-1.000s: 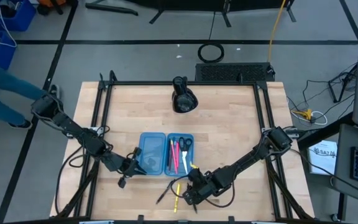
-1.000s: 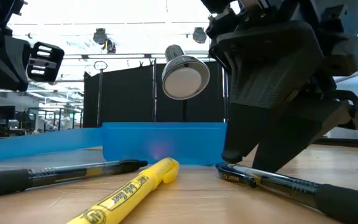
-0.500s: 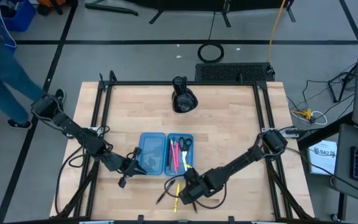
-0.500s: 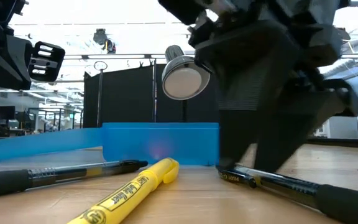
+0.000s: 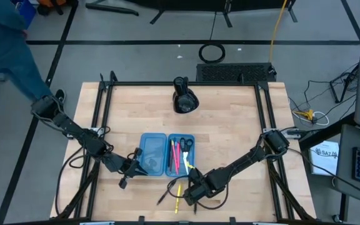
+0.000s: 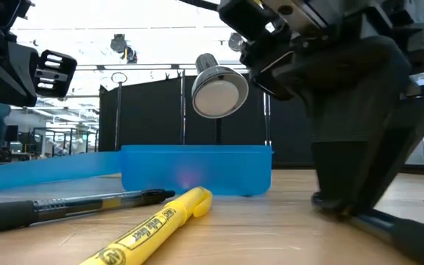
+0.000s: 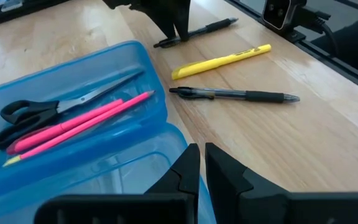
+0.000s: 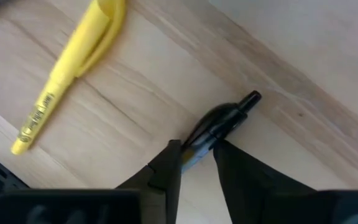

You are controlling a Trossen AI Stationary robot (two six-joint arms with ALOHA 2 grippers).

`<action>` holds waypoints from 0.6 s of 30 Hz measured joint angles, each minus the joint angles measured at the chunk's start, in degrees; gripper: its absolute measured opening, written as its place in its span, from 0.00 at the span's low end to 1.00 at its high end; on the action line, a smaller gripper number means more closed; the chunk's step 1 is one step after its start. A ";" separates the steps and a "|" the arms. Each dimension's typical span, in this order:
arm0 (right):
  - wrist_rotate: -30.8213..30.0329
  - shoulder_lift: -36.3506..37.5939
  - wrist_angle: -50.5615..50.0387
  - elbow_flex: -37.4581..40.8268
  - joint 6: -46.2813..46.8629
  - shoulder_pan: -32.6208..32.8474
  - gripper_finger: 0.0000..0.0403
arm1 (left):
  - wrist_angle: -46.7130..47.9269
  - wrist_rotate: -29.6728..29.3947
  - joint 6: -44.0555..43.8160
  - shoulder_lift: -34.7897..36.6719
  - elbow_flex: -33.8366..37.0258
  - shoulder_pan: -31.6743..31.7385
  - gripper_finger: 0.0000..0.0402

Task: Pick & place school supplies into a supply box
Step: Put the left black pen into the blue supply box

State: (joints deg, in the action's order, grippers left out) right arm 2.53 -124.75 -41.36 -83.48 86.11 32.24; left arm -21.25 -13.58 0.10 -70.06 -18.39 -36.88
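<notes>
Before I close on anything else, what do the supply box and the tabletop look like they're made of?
Supply box: apparently translucent light-blue plastic, glossy; its contents show dimly through the wall. Tabletop: looks like light wood planks, smooth satin finish, with visible grain and seams.

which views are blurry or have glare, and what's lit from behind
Low view: the right hand's fingers are blurred, and the right hand is a dark shape against bright ceiling lights. Right wrist view: the highlighter is blurred. Left wrist view: sharp, with glare on the table at its far edge.
</notes>
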 joint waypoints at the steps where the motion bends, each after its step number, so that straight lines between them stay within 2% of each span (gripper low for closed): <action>1: 0.53 0.00 -0.55 0.00 0.04 0.04 0.22 | 0.01 0.00 -0.42 0.00 0.00 0.00 0.08; 8: 0.56 0.06 -1.30 0.32 -3.93 0.41 0.22 | 0.04 0.00 -1.81 0.00 0.02 0.00 0.08; 18: -2.36 0.39 -1.93 1.55 -20.96 0.52 0.22 | 0.06 0.07 -4.25 0.00 0.02 0.00 0.08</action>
State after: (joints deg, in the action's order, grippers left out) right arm 0.17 -124.36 -43.28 -81.93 65.16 32.75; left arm -21.19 -13.52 -4.15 -70.06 -18.37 -36.88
